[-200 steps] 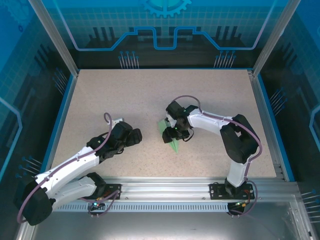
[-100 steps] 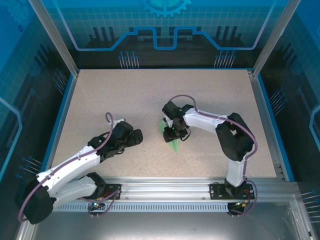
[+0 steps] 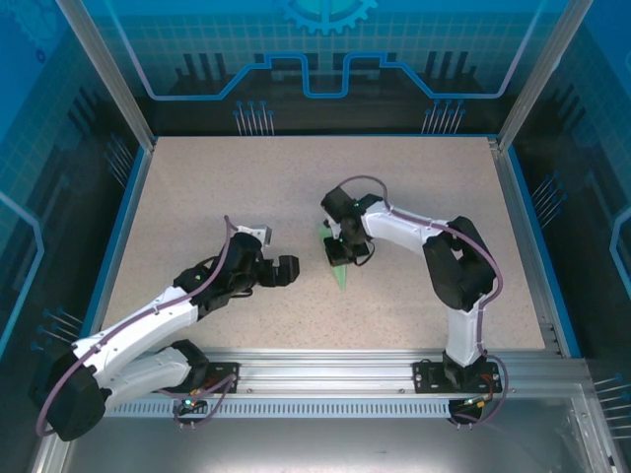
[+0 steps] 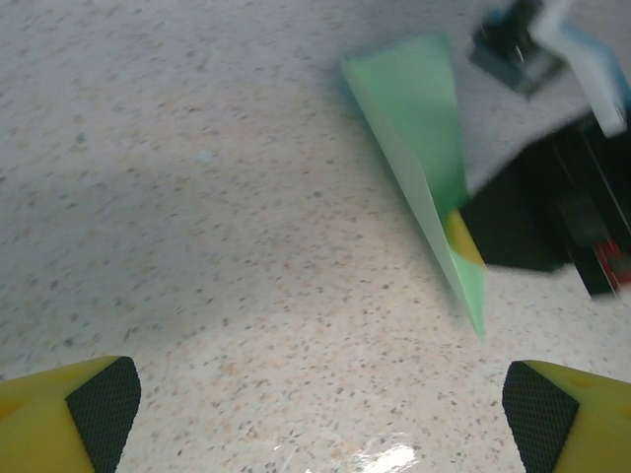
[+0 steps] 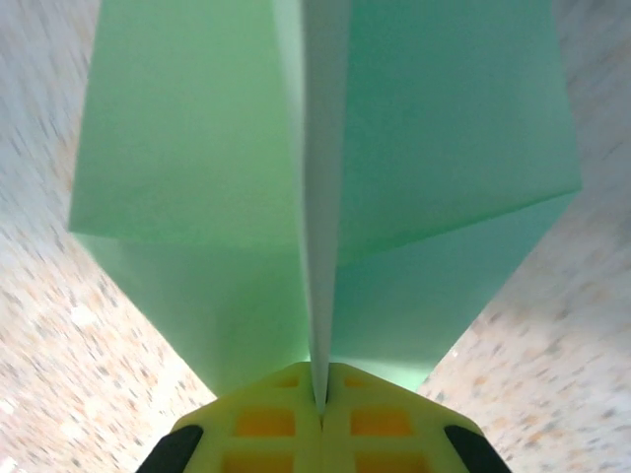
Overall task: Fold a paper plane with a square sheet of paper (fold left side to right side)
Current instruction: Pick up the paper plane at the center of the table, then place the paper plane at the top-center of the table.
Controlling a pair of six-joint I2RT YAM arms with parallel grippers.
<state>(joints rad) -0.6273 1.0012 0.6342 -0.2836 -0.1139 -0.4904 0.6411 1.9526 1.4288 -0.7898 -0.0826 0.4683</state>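
Observation:
The pale mint-green paper plane [image 3: 341, 277] stands at mid-table, pinched along its centre crease, its pointed end slanting toward the near edge. My right gripper [image 3: 340, 254] is shut on that crease. In the right wrist view the yellow fingertips [image 5: 286, 424] meet on the thin upright fold, and the plane's [image 5: 197, 148] two wings spread left and right above them. My left gripper [image 3: 274, 253] stands open a short way left of the plane with nothing between its fingers. In the left wrist view the plane [image 4: 419, 118] slants down past the right gripper's dark body [image 4: 562, 217], beyond my left gripper [image 4: 320, 414].
The speckled beige table [image 3: 217, 187] is bordered by a blue rim [image 3: 128, 227] and aluminium posts. Both arm bases sit on the rail [image 3: 325, 372] at the near edge. Bare tabletop lies all around the plane.
The right gripper has closed onto the plane's centre crease, gathering the paper into a narrower upright shape. The left gripper has swung right toward the plane, still open.

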